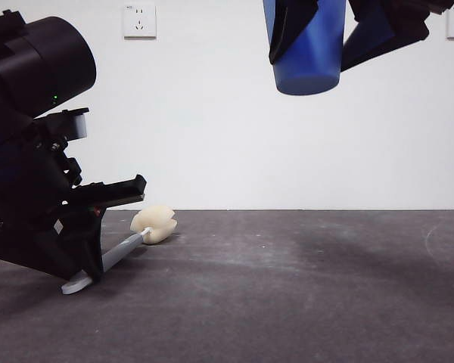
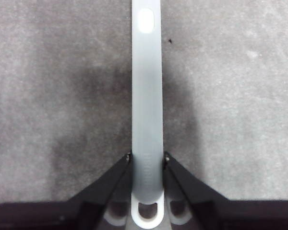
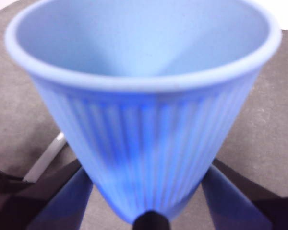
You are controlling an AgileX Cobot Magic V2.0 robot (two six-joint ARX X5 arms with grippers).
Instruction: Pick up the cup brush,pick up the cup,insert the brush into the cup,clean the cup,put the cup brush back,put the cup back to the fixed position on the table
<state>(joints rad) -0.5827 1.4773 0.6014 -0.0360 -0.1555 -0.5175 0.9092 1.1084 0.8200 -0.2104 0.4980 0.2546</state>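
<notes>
Brush (image 1: 125,248): lies on the table (image 1: 287,287) at about 8 o'clock in the front view, sponge head (image 1: 154,224) resting on the surface, handle end at the left gripper.
Left gripper (image 2: 147,160): down at the table, jaws closed against both sides of the grey handle near its looped end; the brush is set back down, to judge by the head touching the table.
Cup (image 1: 306,45): held high off the table at about 1 o'clock in the front view, upright, base downward.
Right gripper (image 3: 149,201): jaws clamped on the cup's lower wall from either side, mouth facing the wrist camera.
Brush handling: likely light; the slim flat handle looks stiff and smooth, so it may twist or slip in a narrow pinch. Held this near the end, the head would hang far out and may sag or swing. The sponge looks soft and should squash on entering the cup.
Cup handling: thin plastic, probably light and somewhat springy; too hard a squeeze could dent the wall. The fine ribs give the jaws some bite, but the taper could let it slide downward.
Materials: cream foam, rounded and lobed; grey plastic handle with a pale oval mark; ribbed blue tumbler with a thin rolled rim; dark matte scuffed table.
</notes>
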